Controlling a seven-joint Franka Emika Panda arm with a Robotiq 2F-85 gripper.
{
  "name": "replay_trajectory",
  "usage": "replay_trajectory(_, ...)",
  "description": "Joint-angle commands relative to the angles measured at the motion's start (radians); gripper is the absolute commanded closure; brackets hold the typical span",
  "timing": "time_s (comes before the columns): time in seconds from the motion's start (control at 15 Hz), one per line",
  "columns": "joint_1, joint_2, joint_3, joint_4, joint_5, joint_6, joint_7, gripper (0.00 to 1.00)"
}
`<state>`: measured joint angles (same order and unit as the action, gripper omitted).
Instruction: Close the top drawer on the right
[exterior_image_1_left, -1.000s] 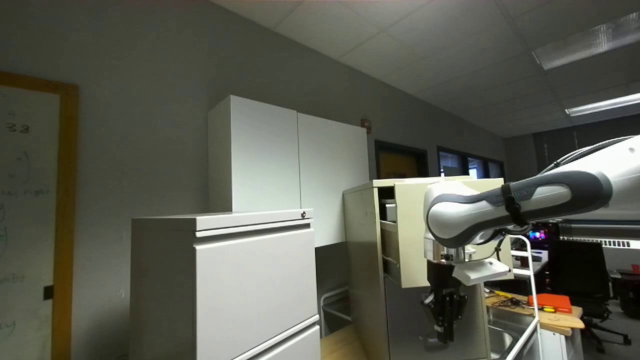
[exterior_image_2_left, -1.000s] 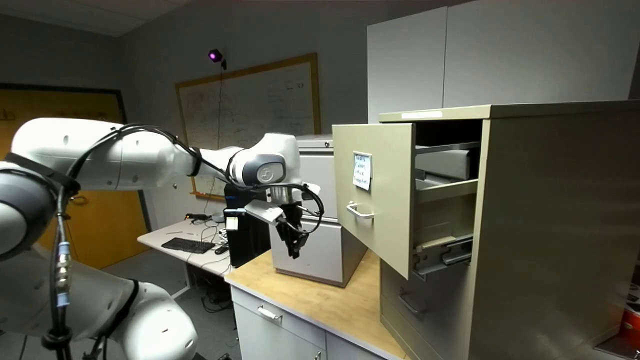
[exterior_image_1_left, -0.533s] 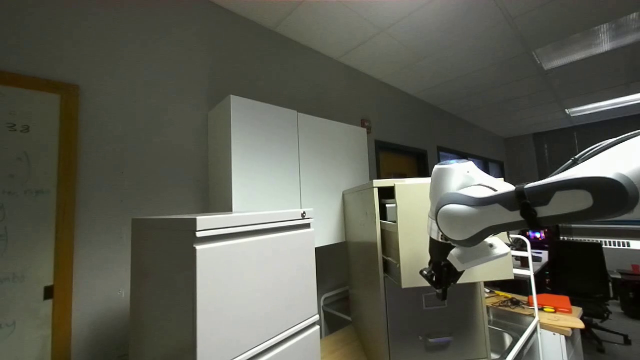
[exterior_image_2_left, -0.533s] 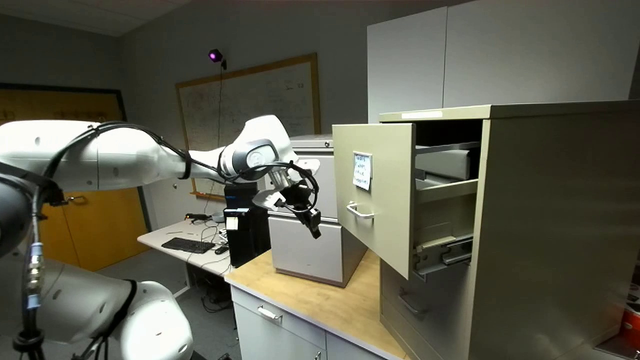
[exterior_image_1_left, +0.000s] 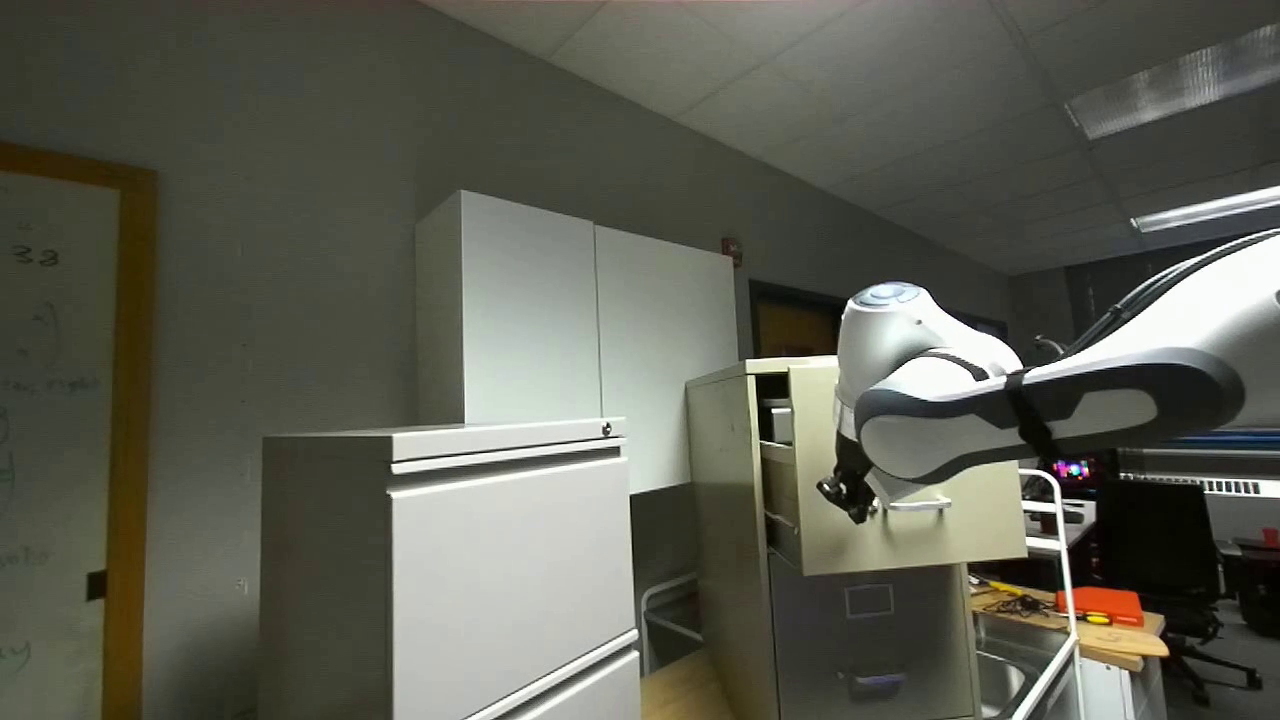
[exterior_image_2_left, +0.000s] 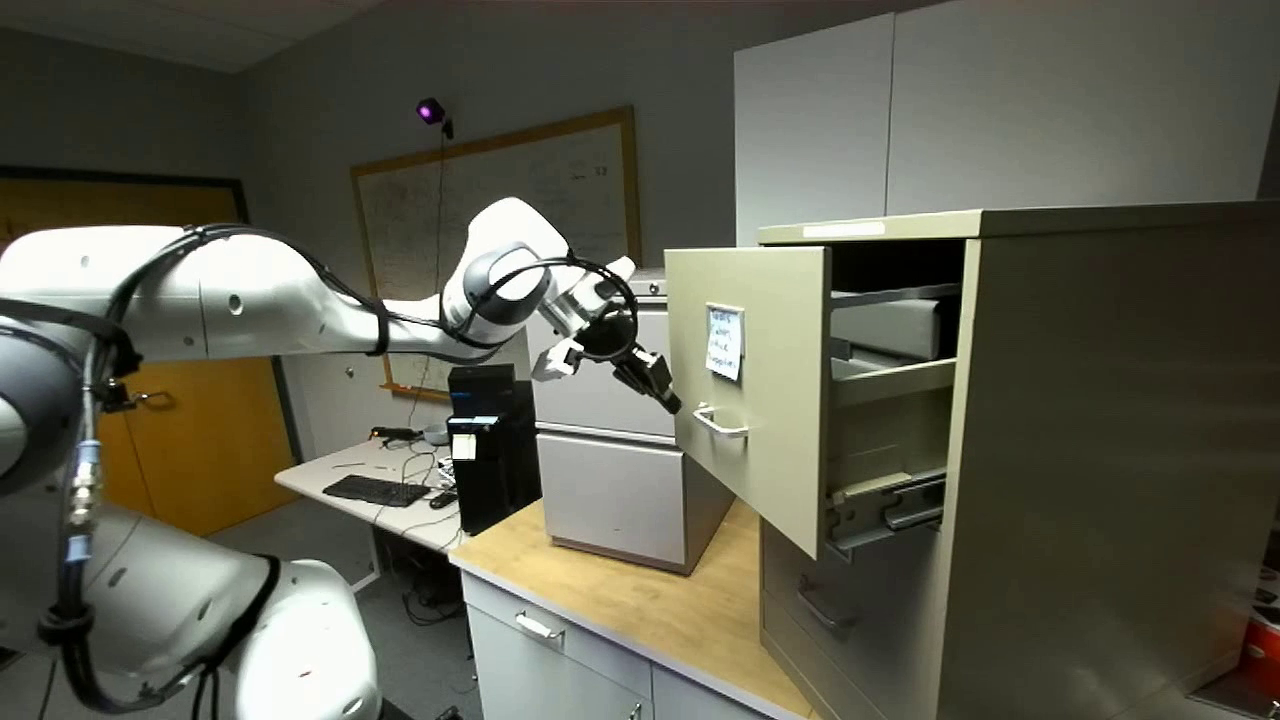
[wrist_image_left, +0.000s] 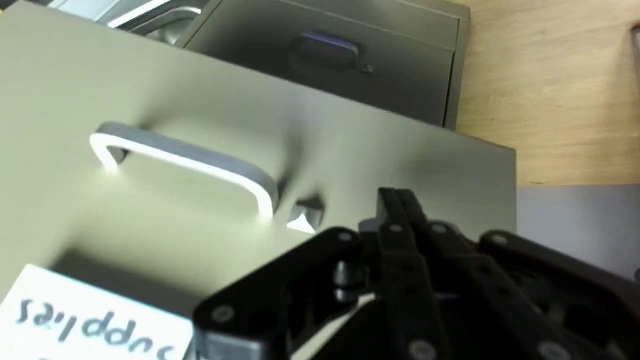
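The top drawer of the tall beige filing cabinet (exterior_image_2_left: 1100, 440) is pulled out. Its cream front (exterior_image_2_left: 780, 300) shows in both exterior views (exterior_image_1_left: 960, 540) and fills much of the wrist view (wrist_image_left: 165, 95). A box shows inside through the open side. A metal bar handle (wrist_image_left: 200, 160) and a small lock button (wrist_image_left: 306, 216) are on the front. My gripper (exterior_image_2_left: 672, 402) is shut, with nothing between the fingers, and tilts down towards the front. In the wrist view its fingertips (wrist_image_left: 398, 192) lie over the front beside the lock button. I cannot tell whether they touch it.
A pale grey cabinet (exterior_image_2_left: 610, 500) stands beside the beige one on a wooden counter (exterior_image_2_left: 600, 600). A shut lower drawer (exterior_image_1_left: 870, 640) is under the top drawer. White wall cupboards (exterior_image_1_left: 660, 340) hang behind. A white metal rack (exterior_image_1_left: 1065, 560) stands beside the beige cabinet.
My gripper has risen and tilted from pointing down to pointing at the drawer front, and has come closer to it. The drawer has not moved.
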<state>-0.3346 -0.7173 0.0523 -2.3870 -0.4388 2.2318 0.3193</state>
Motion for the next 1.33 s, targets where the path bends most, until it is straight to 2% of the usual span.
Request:
replay_trajectory(0.0,-0.038,0.048,0.070,0.094,-0.088,0.004,0.086,1.00)
replay_trajectory(0.2,-0.050,0.075,0.068,0.134,-0.145,0.050,0.125,1.00)
replay_trajectory(0.4,-0.029,0.097,0.026,0.138,-0.128,0.075,0.094,1.00)
replay_trajectory(0.8,0.025,0.191,-0.071,0.219,-0.038,0.094,-0.003,1.00)
replay_trajectory(1.27,0.080,0.391,-0.171,0.434,0.122,0.017,-0.140,1.00)
